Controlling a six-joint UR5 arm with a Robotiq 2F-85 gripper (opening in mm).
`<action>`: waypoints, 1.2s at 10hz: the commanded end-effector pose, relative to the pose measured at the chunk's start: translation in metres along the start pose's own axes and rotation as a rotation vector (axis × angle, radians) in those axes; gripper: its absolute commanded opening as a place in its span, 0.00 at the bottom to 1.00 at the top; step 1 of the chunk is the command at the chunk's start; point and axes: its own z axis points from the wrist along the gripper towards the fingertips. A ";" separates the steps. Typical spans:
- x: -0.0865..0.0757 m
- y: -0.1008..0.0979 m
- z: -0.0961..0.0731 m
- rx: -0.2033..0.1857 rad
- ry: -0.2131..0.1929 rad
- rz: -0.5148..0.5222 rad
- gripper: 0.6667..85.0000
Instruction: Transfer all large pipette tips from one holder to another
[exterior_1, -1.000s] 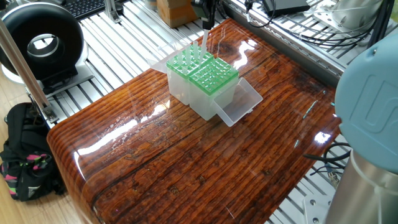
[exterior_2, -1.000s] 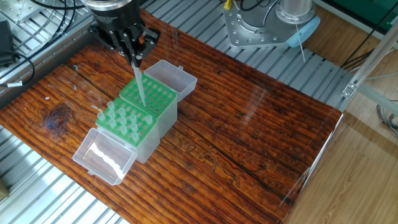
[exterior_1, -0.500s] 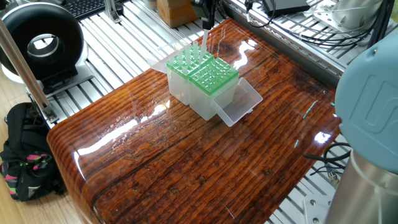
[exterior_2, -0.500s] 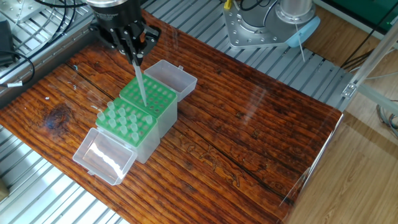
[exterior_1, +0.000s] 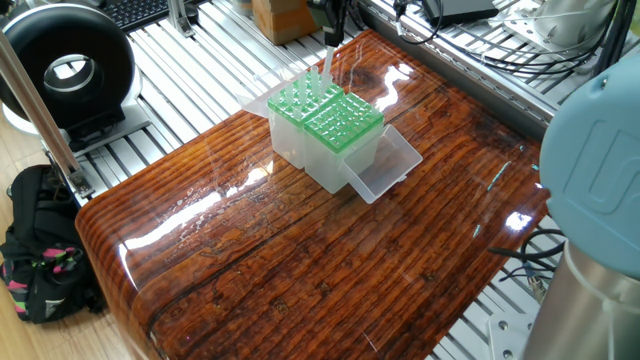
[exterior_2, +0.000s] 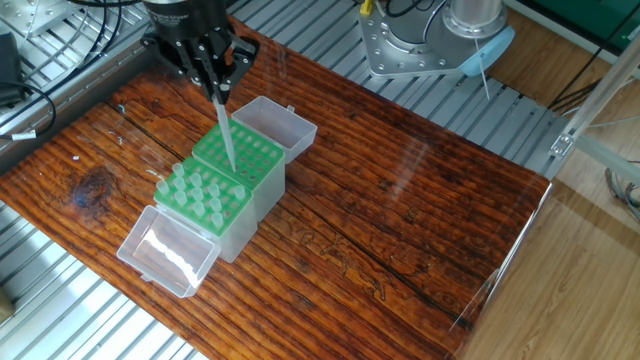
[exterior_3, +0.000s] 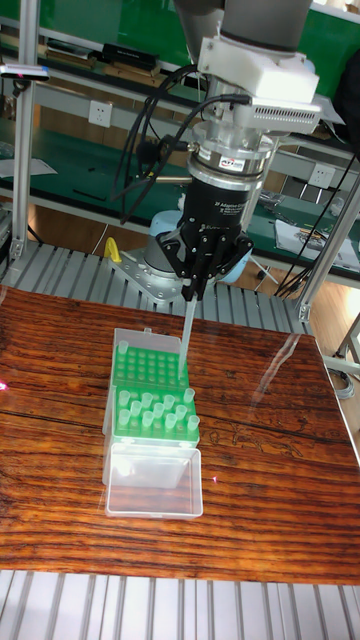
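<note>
Item 1, at 6 o'clock of the pair in the tall fixed view's foreground: open clear plastic hinged lid (exterior_3: 153, 480), sticking out from its rack's top edge above the glossy dark wooden table (exterior_3: 270, 500).

Item 2, source holder: green-topped translucent plastic rack (exterior_2: 198, 196), carrying a cluster of slender, translucent whitish large pipette tips (exterior_2: 196, 192) standing upright in its holes. Roughly a dozen appear to remain; the exact count cannot be read.

Item 3, destination holder: second green-topped translucent rack (exterior_2: 246, 157), touching the first at its 1 o'clock side in the other fixed view. Its holes appear empty except for one tip in a corner, so the transfer looks barely begun, with nearly all tips left to move.

Item 4, at 1 o'clock beyond it: second open clear lid (exterior_2: 276, 124).

Item 5: black two-finger gripper (exterior_2: 213, 84), above the destination rack, fingers pinched on the upper end of one single translucent tip (exterior_2: 226, 140). The tip hangs straight down from between the fingertips, its point just over, or just entering, a hole in the destination rack; which one cannot be told.
</note>
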 end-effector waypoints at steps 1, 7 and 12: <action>-0.008 0.006 -0.006 -0.018 -0.035 0.011 0.17; -0.007 -0.004 -0.004 0.014 -0.024 -0.005 0.17; 0.004 -0.003 -0.001 0.012 0.018 -0.006 0.16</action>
